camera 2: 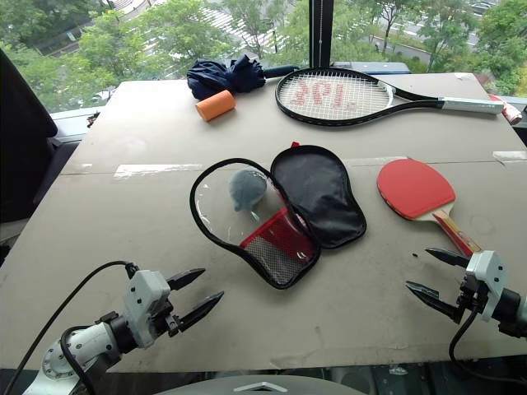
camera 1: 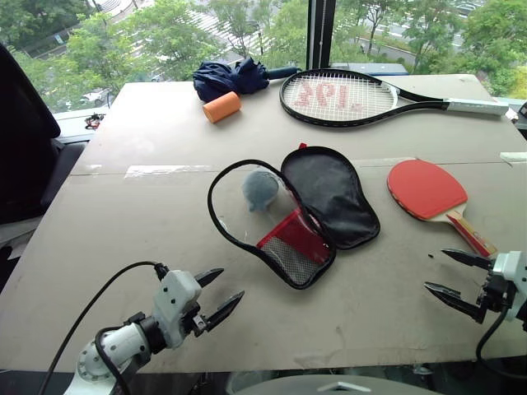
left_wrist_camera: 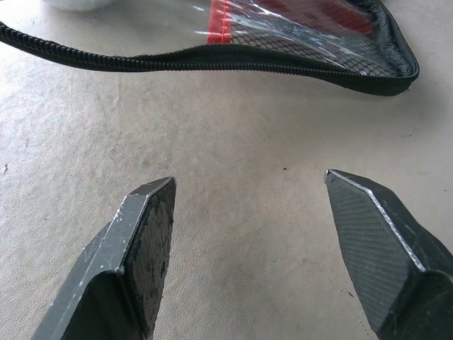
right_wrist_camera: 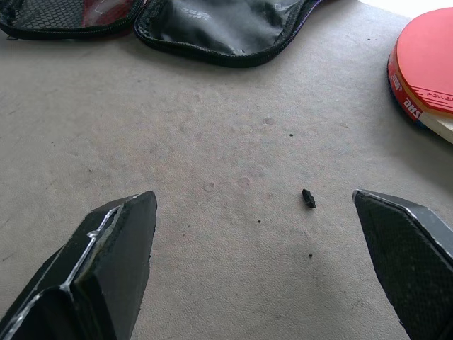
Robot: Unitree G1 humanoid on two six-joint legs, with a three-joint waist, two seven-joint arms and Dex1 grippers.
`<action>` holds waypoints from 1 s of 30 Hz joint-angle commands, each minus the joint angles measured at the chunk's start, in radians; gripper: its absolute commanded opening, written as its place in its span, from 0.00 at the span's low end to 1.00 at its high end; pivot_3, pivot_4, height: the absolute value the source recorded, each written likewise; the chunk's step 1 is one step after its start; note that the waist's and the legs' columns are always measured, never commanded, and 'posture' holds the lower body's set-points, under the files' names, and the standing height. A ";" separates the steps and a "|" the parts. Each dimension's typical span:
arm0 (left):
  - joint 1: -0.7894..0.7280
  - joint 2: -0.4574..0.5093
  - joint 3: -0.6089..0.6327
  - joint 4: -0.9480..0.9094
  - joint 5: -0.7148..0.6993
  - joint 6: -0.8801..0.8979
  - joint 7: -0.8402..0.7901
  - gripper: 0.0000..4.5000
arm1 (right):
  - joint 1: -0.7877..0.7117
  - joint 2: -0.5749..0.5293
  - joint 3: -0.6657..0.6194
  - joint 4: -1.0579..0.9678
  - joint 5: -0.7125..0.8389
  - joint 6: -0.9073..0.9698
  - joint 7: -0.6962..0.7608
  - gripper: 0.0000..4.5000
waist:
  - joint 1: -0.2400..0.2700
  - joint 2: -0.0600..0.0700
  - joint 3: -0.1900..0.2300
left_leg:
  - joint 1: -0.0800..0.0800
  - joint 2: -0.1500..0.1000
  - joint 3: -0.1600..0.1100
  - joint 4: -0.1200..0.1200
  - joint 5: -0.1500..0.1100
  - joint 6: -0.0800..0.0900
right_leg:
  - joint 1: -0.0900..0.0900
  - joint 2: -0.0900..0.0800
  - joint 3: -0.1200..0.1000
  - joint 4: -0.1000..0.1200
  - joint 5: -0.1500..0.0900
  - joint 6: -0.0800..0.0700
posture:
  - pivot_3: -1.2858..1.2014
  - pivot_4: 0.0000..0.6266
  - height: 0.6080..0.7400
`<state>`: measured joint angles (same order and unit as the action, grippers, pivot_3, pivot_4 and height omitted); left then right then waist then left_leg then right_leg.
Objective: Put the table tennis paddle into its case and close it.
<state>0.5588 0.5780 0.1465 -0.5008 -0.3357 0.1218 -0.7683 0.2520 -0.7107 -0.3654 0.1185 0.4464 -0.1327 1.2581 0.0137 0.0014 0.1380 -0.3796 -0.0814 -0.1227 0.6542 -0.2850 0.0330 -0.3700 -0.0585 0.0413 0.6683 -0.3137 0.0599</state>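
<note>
The case (camera 1: 306,216) lies wide open in the middle of the table (camera 1: 148,247). One half shows its black lining and lies toward the right. The other half has a clear window, with some red cloth and black mesh at its near end. A small grey ball (camera 1: 262,188) shows under the clear window.

The table tennis paddle (camera 1: 431,193) lies flat on the table, just to the right of the case. It does not touch the case. Its round red face is up and its wooden handle points toward the near right edge of the table.

The right gripper (camera 1: 445,276) is low over the table, near the end of the paddle's handle, but it does not touch it. Its two black fingers are spread far apart and hold nothing. In the right wrist view the paddle's red face sits off to one side, past one finger (right_wrist_camera: 106,262), and the open case lies farther ahead.

The left gripper (camera 1: 222,292) is near the front left of the table, a little way from the near end of the case. Its fingers are apart too, with nothing between them. In the left wrist view the zip edge of the case lies just ahead of the finger tips (left_wrist_camera: 145,241).

At the far side of the table lie a big black tennis racket (camera 1: 346,97), a dark blue umbrella (camera 1: 233,78) and an orange roll (camera 1: 221,107).
</note>
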 commanded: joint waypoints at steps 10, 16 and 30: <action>0.001 0.004 0.022 -0.003 -0.021 -0.024 -0.029 0.76 | -0.029 -0.027 -0.006 0.032 0.014 -0.011 0.021 0.99 | 0.000 0.000 0.000 | 0.000 0.000 0.000 0.000 0.000 0.000 | 0.000 0.000 0.000 0.000 0.000 0.000 | 0.52 0.24 1.00; -0.004 0.000 0.020 0.016 -0.017 -0.040 -0.034 0.76 | -0.035 -0.030 -0.008 0.039 0.016 -0.008 0.025 0.99 | 0.000 0.000 0.000 | 0.000 0.000 0.000 0.000 0.000 0.000 | 0.000 0.000 0.000 0.000 0.000 0.000 | 0.52 0.24 1.00; -0.096 0.061 0.112 0.027 -0.165 0.004 -0.121 0.76 | -0.171 0.022 0.096 -0.209 0.059 0.319 -0.210 0.99 | -0.001 0.001 0.000 | 0.000 0.001 0.000 0.000 0.000 0.000 | 0.000 0.001 0.000 0.002 0.000 0.000 | 0.52 0.24 1.00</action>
<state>0.4648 0.6259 0.2246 -0.4513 -0.4461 0.1160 -0.8625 0.0899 -0.6874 -0.2697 -0.0416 0.4882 0.1423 1.0883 0.0122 0.0020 0.1379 -0.3794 -0.0804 -0.1230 0.6545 -0.2847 0.0324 -0.3703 -0.0574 0.0412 0.6699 -0.3136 0.0595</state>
